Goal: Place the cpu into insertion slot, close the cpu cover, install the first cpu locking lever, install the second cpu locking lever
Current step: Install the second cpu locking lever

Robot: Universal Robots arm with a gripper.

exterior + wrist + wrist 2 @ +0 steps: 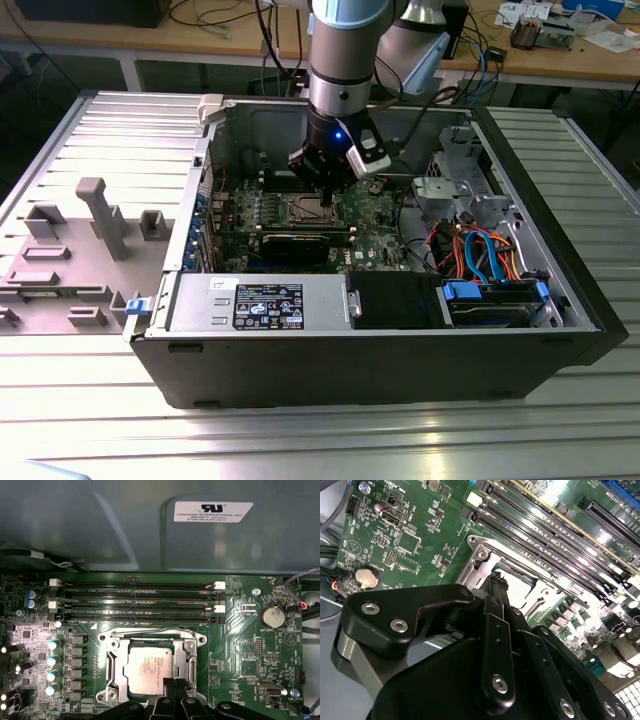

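First wrist view puts your gripper (172,692) with fingers pinched together, nothing held, over the near edge of the cpu (150,668), seated in the insertion slot (112,675), likely pressing it home.

ribbed metal table (420,440), open computer case (300,360), grey fixture tray (60,270)
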